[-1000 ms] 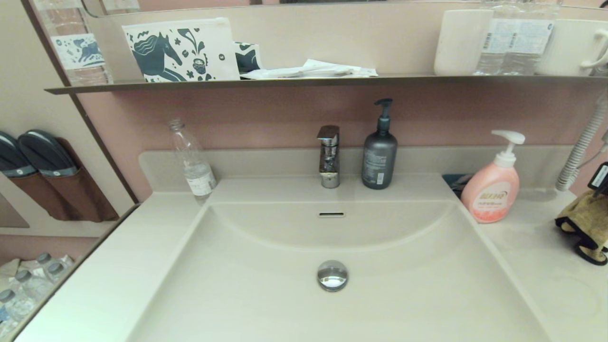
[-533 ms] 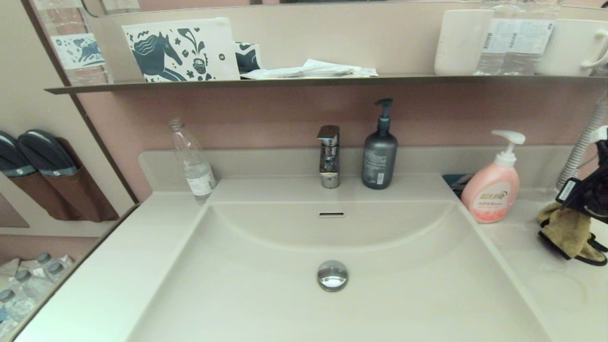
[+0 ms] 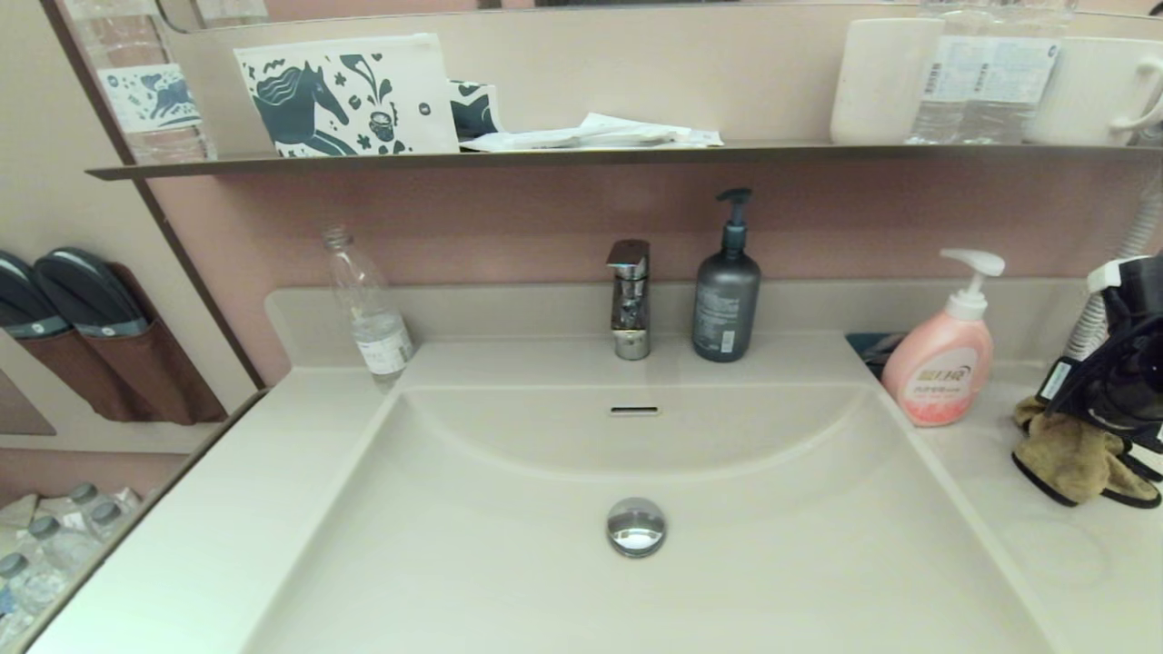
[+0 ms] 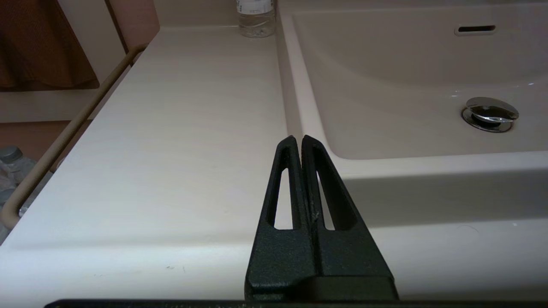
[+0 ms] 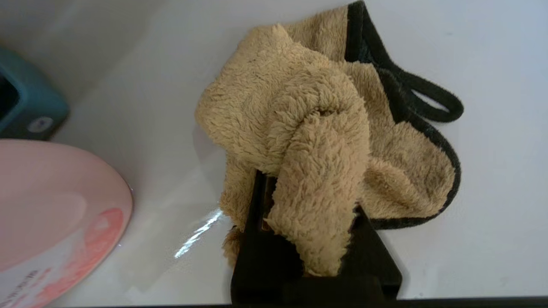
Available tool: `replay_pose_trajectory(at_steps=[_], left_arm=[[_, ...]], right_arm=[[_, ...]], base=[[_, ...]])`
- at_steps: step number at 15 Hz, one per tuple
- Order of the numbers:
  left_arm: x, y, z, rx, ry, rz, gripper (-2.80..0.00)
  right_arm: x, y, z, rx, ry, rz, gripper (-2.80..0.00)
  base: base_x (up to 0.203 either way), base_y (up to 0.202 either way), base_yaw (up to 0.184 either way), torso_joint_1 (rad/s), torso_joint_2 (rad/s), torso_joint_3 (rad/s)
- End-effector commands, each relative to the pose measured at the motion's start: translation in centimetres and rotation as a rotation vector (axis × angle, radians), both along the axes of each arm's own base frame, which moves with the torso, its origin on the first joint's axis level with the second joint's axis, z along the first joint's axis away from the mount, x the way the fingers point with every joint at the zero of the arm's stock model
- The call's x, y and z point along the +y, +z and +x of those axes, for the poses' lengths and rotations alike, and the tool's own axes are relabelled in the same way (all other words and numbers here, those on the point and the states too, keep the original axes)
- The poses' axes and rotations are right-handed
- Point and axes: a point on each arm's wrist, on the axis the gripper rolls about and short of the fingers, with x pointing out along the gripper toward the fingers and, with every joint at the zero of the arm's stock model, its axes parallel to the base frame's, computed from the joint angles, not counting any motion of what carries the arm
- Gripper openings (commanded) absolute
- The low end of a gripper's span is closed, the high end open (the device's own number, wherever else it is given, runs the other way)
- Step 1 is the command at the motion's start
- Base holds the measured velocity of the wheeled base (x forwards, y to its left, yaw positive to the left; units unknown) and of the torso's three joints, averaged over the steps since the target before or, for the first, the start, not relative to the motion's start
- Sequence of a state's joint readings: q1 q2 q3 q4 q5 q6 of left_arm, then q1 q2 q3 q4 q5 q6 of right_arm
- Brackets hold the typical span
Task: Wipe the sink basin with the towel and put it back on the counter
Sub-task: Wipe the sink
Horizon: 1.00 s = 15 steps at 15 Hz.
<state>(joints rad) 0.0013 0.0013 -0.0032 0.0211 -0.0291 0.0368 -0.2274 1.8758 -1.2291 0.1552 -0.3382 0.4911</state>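
Note:
The mustard-yellow towel [image 3: 1072, 459] with black edging lies bunched on the counter [image 3: 1027, 554] at the far right, just right of the pink soap bottle [image 3: 940, 372]. My right gripper [image 3: 1104, 404] is over it. In the right wrist view the right gripper [image 5: 308, 184] is shut on a thick fold of the towel [image 5: 308, 107], whose black loop trails on the counter. The sink basin [image 3: 509, 545], with its chrome drain plug [image 3: 636, 527] and overflow slot [image 3: 634, 411], holds nothing. My left gripper [image 4: 298, 139] is shut and holds nothing, parked over the left counter [image 4: 171, 128] by the basin's near corner.
A chrome faucet [image 3: 629, 300] and a grey pump bottle [image 3: 725, 304] stand behind the basin, and a clear water bottle [image 3: 368, 309] at the back left. A teal box [image 5: 25, 107] sits behind the soap bottle. A white ribbed hose [image 3: 1104, 304] hangs at the far right, and a dark shelf [image 3: 545, 159] runs above.
My right gripper has come in from the right edge and moved left with the towel, bringing it closer to the pink soap bottle. The left arm has not moved.

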Motion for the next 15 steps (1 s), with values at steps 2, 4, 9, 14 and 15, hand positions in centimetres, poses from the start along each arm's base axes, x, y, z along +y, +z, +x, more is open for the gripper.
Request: replay_pose_trajectory(at_steps=[2,4,9,14,15], left_arm=[[0.0,0.0,0.0,0.001,0.0,0.0,-2.8],[0.0,0.0,0.0,0.001,0.0,0.0,-2.8],[0.0,0.0,0.0,0.001,0.0,0.0,-2.8],[0.0,0.0,0.0,0.001,0.0,0.0,-2.8],[0.0,0.0,0.0,0.001,0.0,0.0,-2.8]], right_arm=[[0.0,-0.9,0.1,0.033,-0.019,-0.012,0.0],[-0.1,-1.1,0.0,0.054,-0.023,-0.016,0.0],[0.6,1.0,-2.8,0.167,0.001,-0.026,0.0],[1.8,5.2,-6.6,0.106,0.05,-0.039,0.0],[2.0,6.1,-7.3,0.079,0.076,-0.041,0.0]], base=[[0.0,0.0,0.0,0.0,0.0,0.0],[0.0,0.0,0.0,0.0,0.0,0.0],[0.0,0.0,0.0,0.0,0.0,0.0],[0.0,0.0,0.0,0.0,0.0,0.0],[0.0,0.0,0.0,0.0,0.0,0.0]])
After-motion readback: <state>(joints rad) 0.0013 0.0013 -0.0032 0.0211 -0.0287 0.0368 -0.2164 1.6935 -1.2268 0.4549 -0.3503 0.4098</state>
